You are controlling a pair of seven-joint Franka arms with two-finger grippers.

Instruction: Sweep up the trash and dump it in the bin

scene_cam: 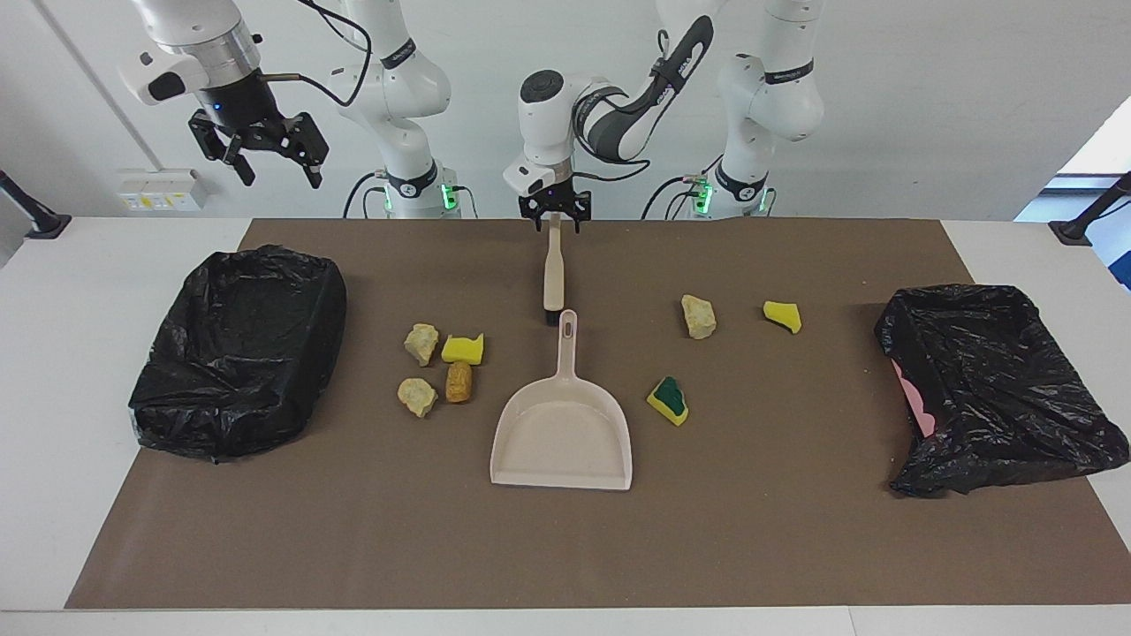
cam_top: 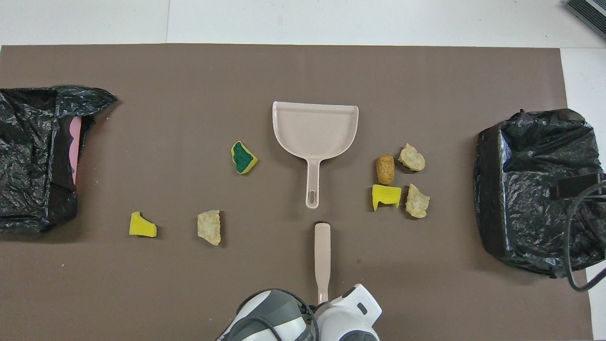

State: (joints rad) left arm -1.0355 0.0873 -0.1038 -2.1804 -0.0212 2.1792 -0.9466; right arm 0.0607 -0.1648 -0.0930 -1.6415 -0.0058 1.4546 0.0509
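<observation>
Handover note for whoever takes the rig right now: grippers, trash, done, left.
Left gripper: down at the brush handle's end, grip not confirmed.
Right gripper: open, waiting in the air near its bin.
Trash: four pieces toward the right arm's end, three toward the left arm's; none in the dustpan.
Done: nothing swept.
Left: grasp brush, sweep, dump.

Glossy crinkled plastic bags (scene_cam: 239, 353), smooth matt plastic dustpan (scene_cam: 562, 437)

mat: brown mat (scene_cam: 795, 530) on white table (scene_cam: 53, 371) | wall: socket strip (scene_cam: 159, 190) | corner: dark grille (cam_top: 589, 10)
</observation>
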